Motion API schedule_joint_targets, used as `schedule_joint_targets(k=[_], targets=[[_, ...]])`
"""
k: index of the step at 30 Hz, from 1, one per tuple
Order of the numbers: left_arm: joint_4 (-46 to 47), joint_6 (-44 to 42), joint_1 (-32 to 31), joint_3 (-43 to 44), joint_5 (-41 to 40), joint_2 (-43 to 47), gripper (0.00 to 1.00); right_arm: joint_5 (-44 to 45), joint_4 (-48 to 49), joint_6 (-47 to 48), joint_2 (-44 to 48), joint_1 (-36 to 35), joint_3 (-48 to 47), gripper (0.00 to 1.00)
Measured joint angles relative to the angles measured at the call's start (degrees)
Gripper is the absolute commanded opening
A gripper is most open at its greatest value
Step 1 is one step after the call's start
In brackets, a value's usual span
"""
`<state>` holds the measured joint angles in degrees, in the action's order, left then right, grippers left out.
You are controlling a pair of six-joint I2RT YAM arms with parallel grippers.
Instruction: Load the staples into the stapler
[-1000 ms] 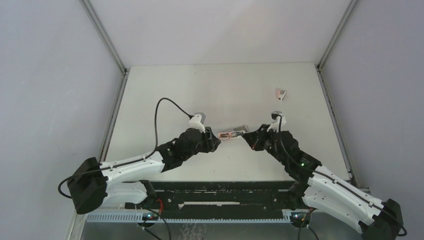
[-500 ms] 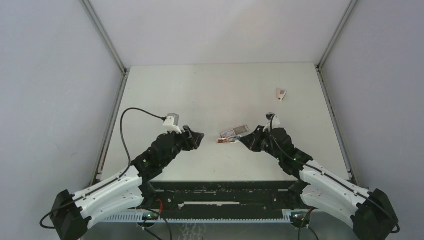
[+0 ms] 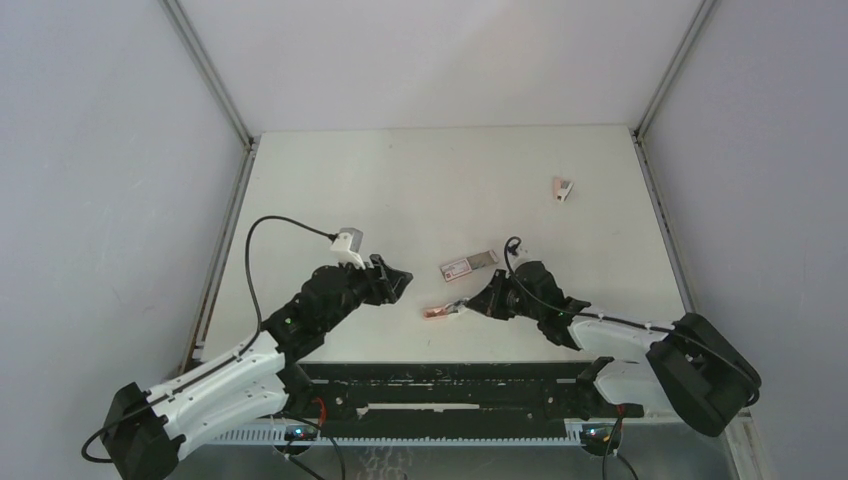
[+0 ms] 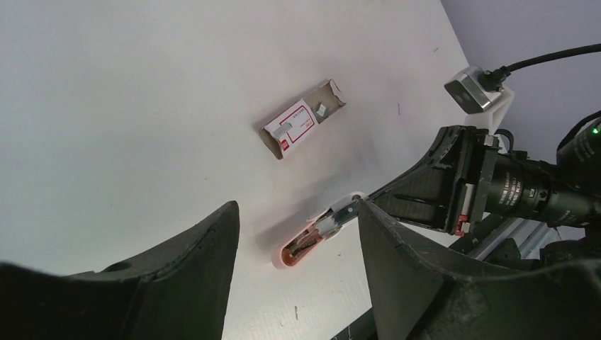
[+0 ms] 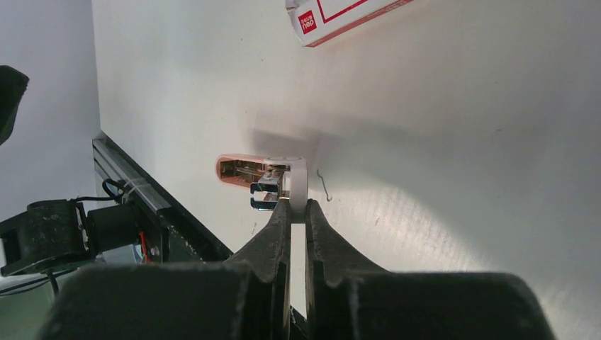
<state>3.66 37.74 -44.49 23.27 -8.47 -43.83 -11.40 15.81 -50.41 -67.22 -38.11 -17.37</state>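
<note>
Top view, the right gripper (image 3: 465, 307) is pinching the pink stapler (image 3: 438, 313) just nearward of the staple box (image 3: 468, 265) with the left gripper (image 3: 400, 283) spread wide off to the box's left, then left wrist shows what looks like the grey staples (image 4: 322, 110) in the box's open end, probably light and snappy so I'd grab the long sides mid-strip, and right wrist shows the fingers clamped on the stapler's white tail.

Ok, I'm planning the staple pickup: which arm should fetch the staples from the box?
Likely left. The left gripper is open and empty, with the staple box lying in front of it. The right gripper is shut on the open stapler, so it's busy.
</note>
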Motion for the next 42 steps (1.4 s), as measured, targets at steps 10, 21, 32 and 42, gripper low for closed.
schedule_joint_targets(k=[10, 21, 32, 42], targets=[[-0.87, -0.46, 0.07, 0.00, 0.81, -0.33, 0.67, -0.98, 1.84, 0.13, -2.97, 2.27, 0.20, 0.43], [-3.52, -1.81, 0.28, 0.13, 0.72, -0.31, 0.67, 2.19, -5.62, 2.43, 9.03, 6.84, 3.19, 0.42], [-3.78, -2.40, 0.28, 0.17, 1.90, -2.14, 0.67, 1.66, -5.62, 4.15, 4.98, 9.29, 4.02, 0.04], [-3.37, -2.40, 0.33, 0.17, 3.17, -3.28, 0.67, 2.25, -1.97, 3.96, -0.37, 10.21, 3.43, 0.00]])
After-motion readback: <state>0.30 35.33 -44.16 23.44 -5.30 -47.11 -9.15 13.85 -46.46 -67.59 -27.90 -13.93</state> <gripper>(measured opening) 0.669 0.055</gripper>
